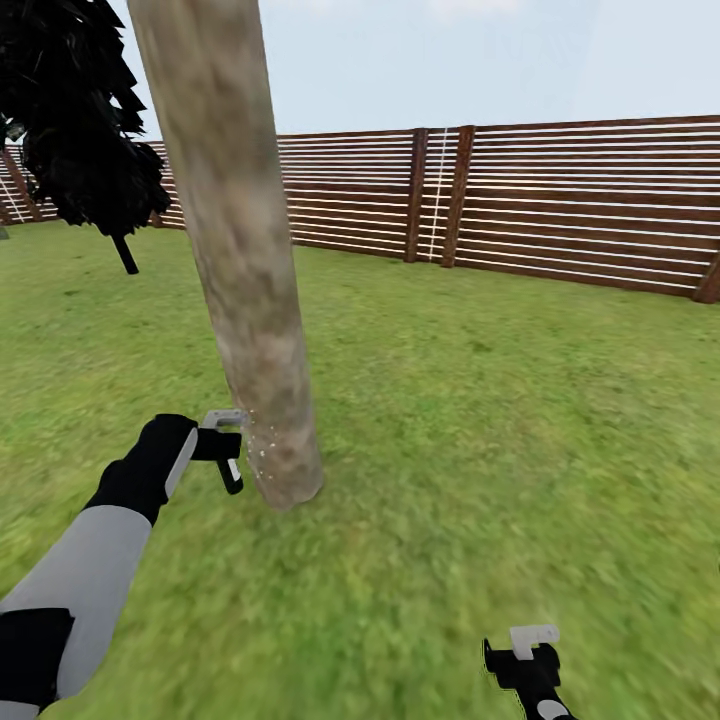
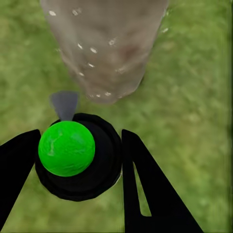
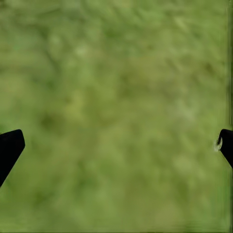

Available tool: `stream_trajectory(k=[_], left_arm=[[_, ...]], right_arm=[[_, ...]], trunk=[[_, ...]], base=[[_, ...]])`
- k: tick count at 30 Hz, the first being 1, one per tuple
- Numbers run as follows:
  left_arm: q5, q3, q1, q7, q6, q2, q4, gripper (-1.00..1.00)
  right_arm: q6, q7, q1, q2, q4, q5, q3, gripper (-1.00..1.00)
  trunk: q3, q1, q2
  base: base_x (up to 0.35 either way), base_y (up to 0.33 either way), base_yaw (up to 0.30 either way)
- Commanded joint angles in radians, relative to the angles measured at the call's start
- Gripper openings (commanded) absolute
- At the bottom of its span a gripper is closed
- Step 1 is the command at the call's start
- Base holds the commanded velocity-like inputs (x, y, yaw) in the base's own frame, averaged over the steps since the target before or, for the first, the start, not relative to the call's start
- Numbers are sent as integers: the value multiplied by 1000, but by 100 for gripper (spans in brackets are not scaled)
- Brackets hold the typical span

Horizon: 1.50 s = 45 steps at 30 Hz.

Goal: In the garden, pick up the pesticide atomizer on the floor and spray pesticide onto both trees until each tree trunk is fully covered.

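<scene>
One tree trunk (image 1: pixel 250 300), mottled grey-brown, rises from the lawn just left of centre, and its crown is out of frame. White droplets speckle its base (image 2: pixel 92 51). My left gripper (image 1: pixel 226 447) is beside that base, shut on the pesticide atomizer (image 2: pixel 77 160). The atomizer is a round black body whose top shows bright green in the left wrist view, with a grey nozzle (image 2: pixel 64 103) pointing at the trunk. My right gripper (image 1: pixel 527 652) hangs open over bare grass at the lower right. The second tree is in view at the upper left.
A black conifer (image 1: pixel 80 110) stands at the far left. The brown slat fence (image 1: pixel 560 200) closes the lawn behind. Open grass (image 1: pixel 480 420) spreads to the right of the trunk.
</scene>
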Motion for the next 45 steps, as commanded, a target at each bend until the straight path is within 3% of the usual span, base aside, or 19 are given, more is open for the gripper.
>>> stream_trajectory(k=[1, 19, 30, 42, 45], left_arm=[[-2, 1, 0, -4, 5, 0, -1, -100], [-4, 2, 2, 0, 4, -9, 0, -100], [-2, 3, 4, 6, 3, -10, 0, -100], [-6, 3, 4, 6, 3, -18, 0, -100], [-12, 3, 5, 7, 4, -10, 0, -100]], right_arm=[[-2, -2, 0, 0, 0, -8, 8, 100], [-2, -2, 0, 1, 0, -8, 10, 100], [-2, -2, 0, 1, 0, -8, 10, 100], [-2, -2, 0, 1, 0, -8, 10, 100], [-2, -2, 0, 1, 0, -7, 10, 100]], trunk=[[-1, 0, 0], [-1, 0, 0], [-1, 0, 0], [-1, 0, 0], [-1, 0, 0]], base=[[50, -263, 0], [18, -275, 2], [206, -218, 232], [44, -264, 10], [169, -244, 0]])
